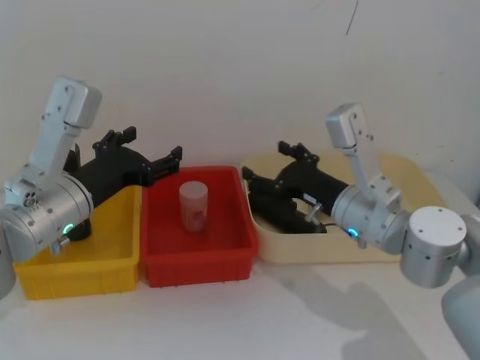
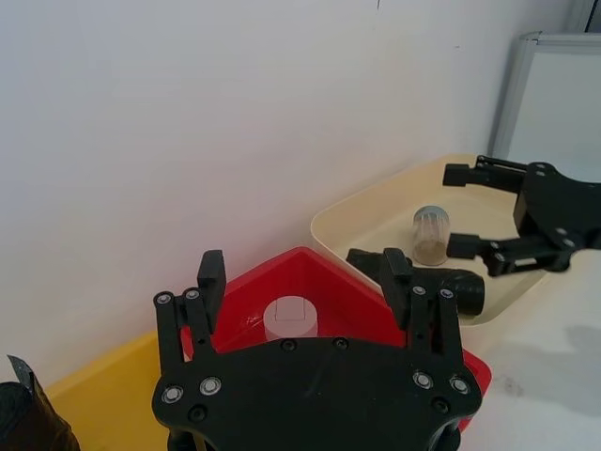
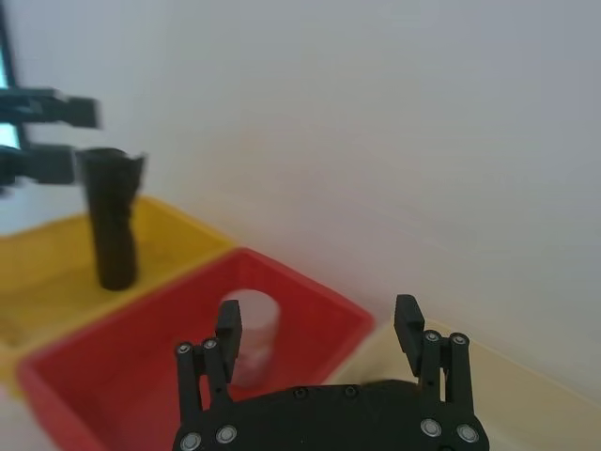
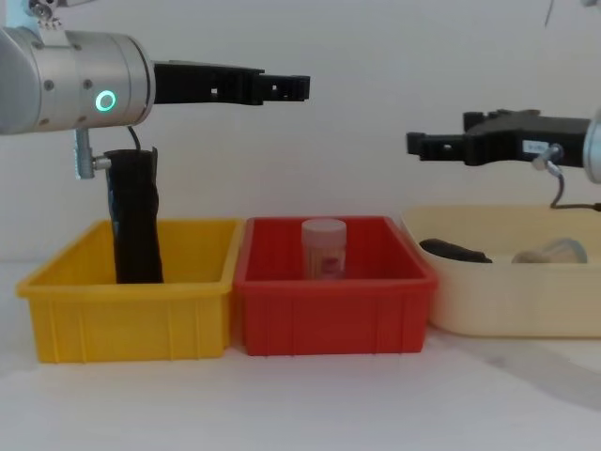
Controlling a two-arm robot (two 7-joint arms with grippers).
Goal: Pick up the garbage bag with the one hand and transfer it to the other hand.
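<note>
Chest view first: nearest us, the white surface (image 4: 300, 404) carries three bins in a row. The yellow bin (image 4: 127, 315) sits at lower left, the red bin (image 4: 333, 315) in the middle, touching it, and the cream tray (image 4: 516, 301) at lower right.

Into the bins now. Low in the right of the frame, a black object (image 4: 453, 251) lies on its side in the cream tray, just peeking over the rim. It's a smooth, dark black cylinder with a rounded end, and from the left wrist view (image 2: 460, 287) it looks short and stubby against the tray's near wall. I can't make out its label from any angle. A pale jar (image 4: 554, 252) sits near it in the same tray. In the red bin, a frosted jar (image 4: 324, 247) stands upright, alone. In the yellow bin stands the garbage bag, a crinkled black roll (image 4: 136, 216), upright and well taller than the bin wall.

Up above, the left gripper (image 4: 282, 87) reaches in from the upper left on the green-lit arm, high over the yellow and red bins. Its fingers are spread wide, holding nothing. On the right, the right gripper (image 4: 423, 144) hangs above the cream tray, clear of the black object, fingers also spread wide and empty.

Behind it all is a plain white wall (image 4: 376, 38).
</note>
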